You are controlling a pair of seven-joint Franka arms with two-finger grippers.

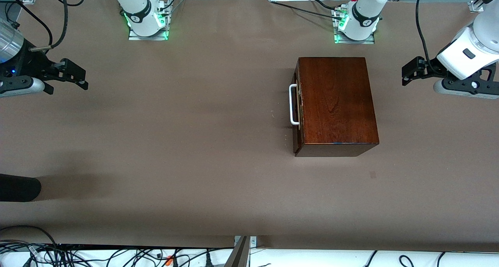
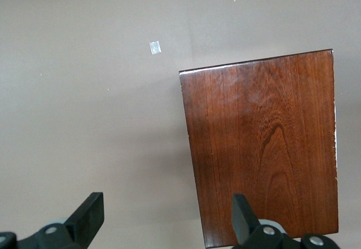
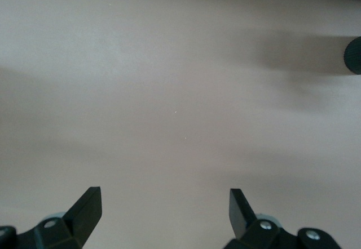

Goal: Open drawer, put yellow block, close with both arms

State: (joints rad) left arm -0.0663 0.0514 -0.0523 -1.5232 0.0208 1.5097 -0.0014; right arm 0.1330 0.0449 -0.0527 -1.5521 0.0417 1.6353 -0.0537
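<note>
A glossy dark mahogany box stands on the table toward the left arm's end. Its drawer is shut, and the white U-shaped handle on the drawer front faces the right arm's end. The box top also shows in the left wrist view. The yellow block is out of view. My left gripper is open and empty, up in the air over the table past the box's end. My right gripper is open and empty, up over bare table at the right arm's end.
A black rounded object juts in at the edge of the table at the right arm's end, nearer the front camera; it also shows in the right wrist view. A small pale scrap lies near the box. Cables run along the front edge.
</note>
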